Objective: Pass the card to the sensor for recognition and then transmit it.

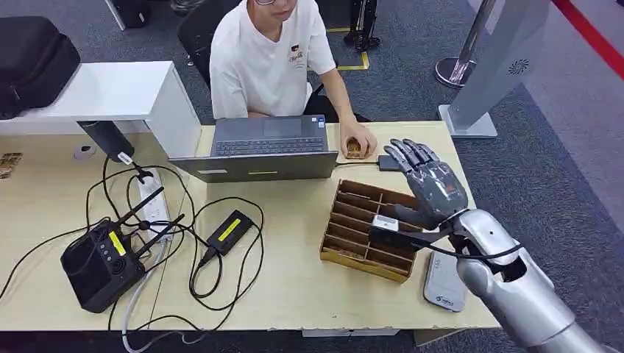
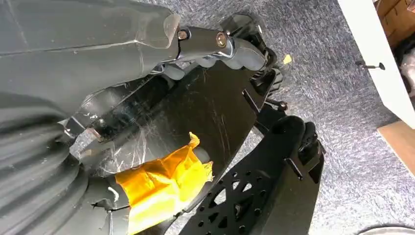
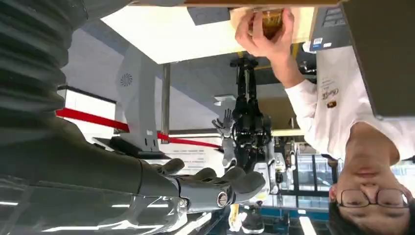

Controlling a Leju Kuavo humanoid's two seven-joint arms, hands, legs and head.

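My right hand (image 1: 430, 184) is raised above the wooden slotted box (image 1: 353, 228), with its fingers (image 3: 230, 183) stretched apart and nothing in them. A person's hand (image 1: 358, 140) rests on a small brown card-like piece (image 1: 355, 148) at the far side of the desk, beside the laptop; this piece (image 3: 272, 19) is under the person's fingers in the right wrist view. A white flat sensor pad (image 1: 444, 284) lies on the desk near the front right corner, under my right forearm. My left hand (image 2: 230, 46) hangs by my body, its fingers stretched open and holding nothing.
An open laptop (image 1: 265, 147) stands before the seated person (image 1: 268, 51). A small dark device (image 1: 388, 162) lies beside the person's hand. A black router (image 1: 99, 265), a power strip (image 1: 151, 202), an adapter (image 1: 229, 232) and tangled cables occupy the desk's left half.
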